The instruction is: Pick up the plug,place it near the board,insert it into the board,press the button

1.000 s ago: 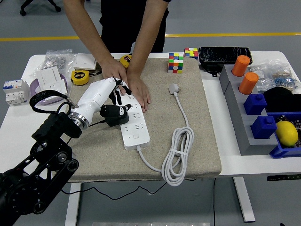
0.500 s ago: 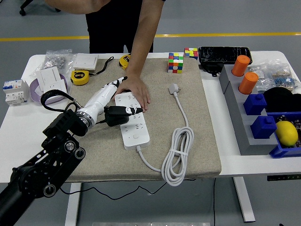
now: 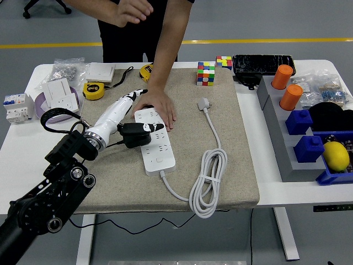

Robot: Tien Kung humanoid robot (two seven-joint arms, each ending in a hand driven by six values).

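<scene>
Since the earlier frames, the person's one hand (image 3: 132, 11) is lifted away to the top of the frame, while the other hand (image 3: 159, 105) is staying pressed on the far end of the power strip (image 3: 155, 144). The robot's arm is also drawn a little more toward the lower left.

In the middle left of the frame, the left hand (image 3: 135, 130) is opening its fingers around the black plug (image 3: 134, 135), which is lying at the left edge of the power strip, about halfway along it. The plug seems to be touching the strip, but whether its pins are already in a socket I cannot tell.

For doing this step well, I think the pins need to be lined up straight over one socket and pushed down firmly, not sideways, because the strip can slide on the beige mat (image 3: 231, 132). The person's holding hand is helping against this. The button near the lower end of the strip is not pressed yet.

The white cable (image 3: 208, 185) is lying coiled in the lower middle. Only a large 5 can be read, on the yellow tape measure at the left; the other print is too small.
</scene>
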